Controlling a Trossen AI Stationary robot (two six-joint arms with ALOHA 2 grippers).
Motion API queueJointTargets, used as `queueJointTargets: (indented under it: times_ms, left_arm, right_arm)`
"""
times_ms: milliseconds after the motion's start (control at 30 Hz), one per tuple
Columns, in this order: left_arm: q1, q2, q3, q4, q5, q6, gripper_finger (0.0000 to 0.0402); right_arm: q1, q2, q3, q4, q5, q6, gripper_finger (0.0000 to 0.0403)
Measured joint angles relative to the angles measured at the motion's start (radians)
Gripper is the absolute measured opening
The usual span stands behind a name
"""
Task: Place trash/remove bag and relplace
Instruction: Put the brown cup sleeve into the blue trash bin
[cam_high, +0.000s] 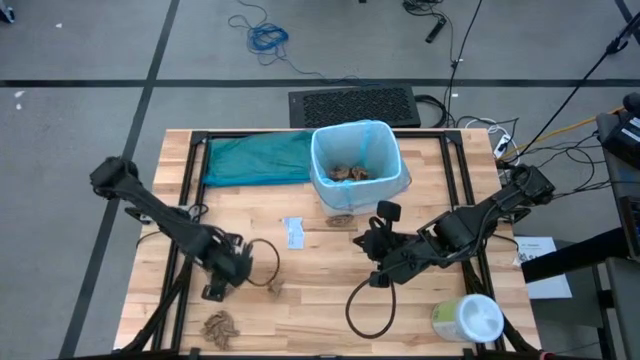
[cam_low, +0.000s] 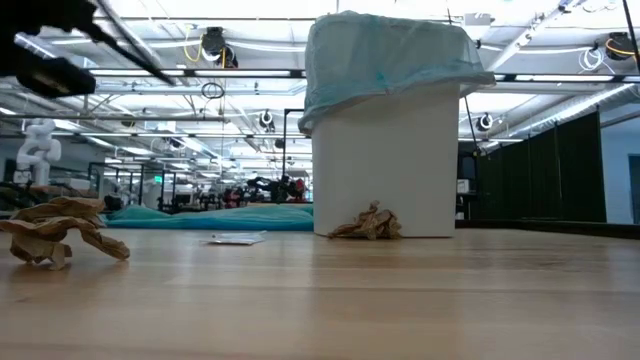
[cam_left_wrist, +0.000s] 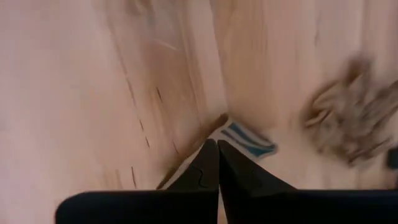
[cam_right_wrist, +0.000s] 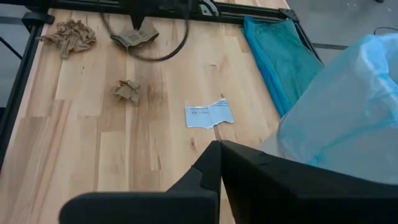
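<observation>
The white bin (cam_high: 357, 185) stands at the table's far middle, lined with the light-blue bag (cam_high: 372, 135) (cam_low: 385, 55), whose edge is folded over the rim. Brown wads (cam_high: 348, 172) lie inside. One wad (cam_high: 340, 218) (cam_low: 368, 222) rests against the bin's base. Two more (cam_high: 275, 287) (cam_high: 220, 326) lie at the near left. A white scrap (cam_high: 294, 232) (cam_left_wrist: 247, 140) lies flat at mid-table. My left gripper (cam_high: 243, 262) (cam_left_wrist: 217, 148) hovers shut, left of the scrap. My right gripper (cam_high: 368, 240) (cam_right_wrist: 219, 147) is shut, near the bin. No red bottle shows.
A teal-green bag (cam_high: 255, 158) lies flat at the far left beside the bin. The white-and-green wipes tub (cam_high: 468, 318) lies at the near right corner. Black cable loops (cam_high: 372, 305) hang from both grippers. Bare wood shows between the scrap and the near edge.
</observation>
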Motion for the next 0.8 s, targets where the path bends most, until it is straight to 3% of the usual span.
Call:
queueJointTargets:
  times_ms: [133, 367, 800]
  left_arm:
    - [0.002, 0.114, 0.000, -0.002, 0.041, 0.130, 0.0043]
    - [0.001, 0.278, -0.011, 0.018, 0.225, 0.273, 0.0093]
    - [0.027, 0.315, 0.052, -0.085, 0.244, 0.333, 0.0110]
  right_arm:
    - [0.000, 0.000, 0.000, 0.000, -0.003, 0.002, 0.0000]
    - [0.000, 0.000, 0.000, 0.000, -0.018, 0.005, 0.0000]
    - [0.000, 0.000, 0.000, 0.000, -0.030, 0.003, 0.0000]
